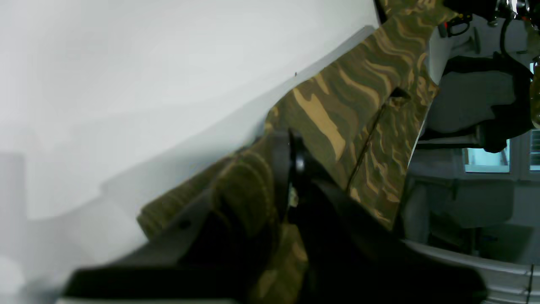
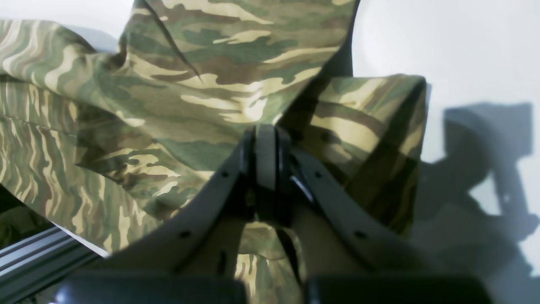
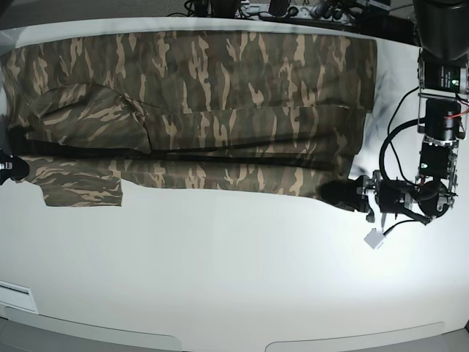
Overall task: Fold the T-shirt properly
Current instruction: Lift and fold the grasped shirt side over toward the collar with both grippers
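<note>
Base view: the T-shirt (image 3: 205,110) lies spread across the far half of the white table (image 3: 220,279), its long axis running side to side, with a fold line along its near part. At the far edge of the table a row of cables and plugs (image 3: 293,10) sits just past the cloth. The arm on this view's right carries black motor housings with looping black cables (image 3: 440,147), and a small white block with a cable is fixed to its gripper. The left gripper (image 3: 338,193) is raised at the shirt's near right corner, closed on the hem. At the far left edge only a sliver of the right gripper (image 3: 9,167) shows, beside the sleeve (image 3: 82,187).

Left wrist view: the black fingers (image 1: 295,169) are pressed together, pinching a bunched edge of the camouflage fabric (image 1: 358,105), which stretches away taut from the tips. White table (image 1: 147,84) fills the left side; a dim room with grey furniture (image 1: 472,101) shows beyond the cloth.

Right wrist view: the grey fingers (image 2: 265,156) are shut tight with camouflage cloth (image 2: 202,84) clamped between them, and the fabric drapes in folds on both sides of the tips. An aluminium rail (image 2: 33,253) crosses the lower left corner, and the arm's shadow (image 2: 485,177) falls on the white table (image 2: 464,50) to the right.
</note>
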### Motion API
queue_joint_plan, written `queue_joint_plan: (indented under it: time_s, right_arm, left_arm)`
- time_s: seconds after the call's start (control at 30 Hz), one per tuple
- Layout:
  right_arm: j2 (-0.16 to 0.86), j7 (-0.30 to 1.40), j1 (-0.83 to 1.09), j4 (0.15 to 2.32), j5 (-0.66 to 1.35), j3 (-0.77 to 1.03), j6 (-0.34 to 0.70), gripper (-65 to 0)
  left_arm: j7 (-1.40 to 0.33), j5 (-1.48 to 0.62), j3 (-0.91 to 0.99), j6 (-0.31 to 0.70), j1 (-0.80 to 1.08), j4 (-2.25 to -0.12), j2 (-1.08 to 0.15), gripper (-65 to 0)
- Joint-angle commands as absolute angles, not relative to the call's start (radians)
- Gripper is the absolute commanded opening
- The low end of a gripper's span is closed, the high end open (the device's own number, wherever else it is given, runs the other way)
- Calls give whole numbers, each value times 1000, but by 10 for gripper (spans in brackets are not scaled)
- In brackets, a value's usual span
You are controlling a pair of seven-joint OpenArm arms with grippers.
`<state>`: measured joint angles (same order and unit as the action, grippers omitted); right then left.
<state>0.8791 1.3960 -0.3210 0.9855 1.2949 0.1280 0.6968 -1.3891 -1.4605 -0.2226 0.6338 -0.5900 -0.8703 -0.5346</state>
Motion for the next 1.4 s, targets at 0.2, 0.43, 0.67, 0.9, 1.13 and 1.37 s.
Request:
queue_joint_plan:
  time_s: [0.2, 0.43, 0.67, 0.9, 1.13, 1.37]
  right_arm:
    - [910, 1372, -340, 999, 1274, 138, 698, -650]
    - [909, 1243, -240, 999, 1219, 138, 698, -650]
    - [910, 1203, -183, 999, 1213, 138, 698, -650]
    - [909, 1188, -183, 999, 1197, 138, 698, -650]
    - [910, 1194, -179, 999, 1197, 138, 698, -650]
    - [909, 1248, -175, 999, 1207, 138, 698, -650]
  left_arm:
    - [-1396, -1484, -215, 645, -534, -993, -564, -650]
    - [-1396, -1484, -215, 663, -510, -1060, -618, -650]
    - [-1396, -1484, -215, 663, -464, -1060, -635, -650]
    - [-1396, -1484, -215, 662, -449, -1060, -635, -650]
    - [-1396, -1484, -215, 663, -393, -1060, -635, -650]
    - [-1396, -1484, -215, 693, -332, -1060, -634, -650]
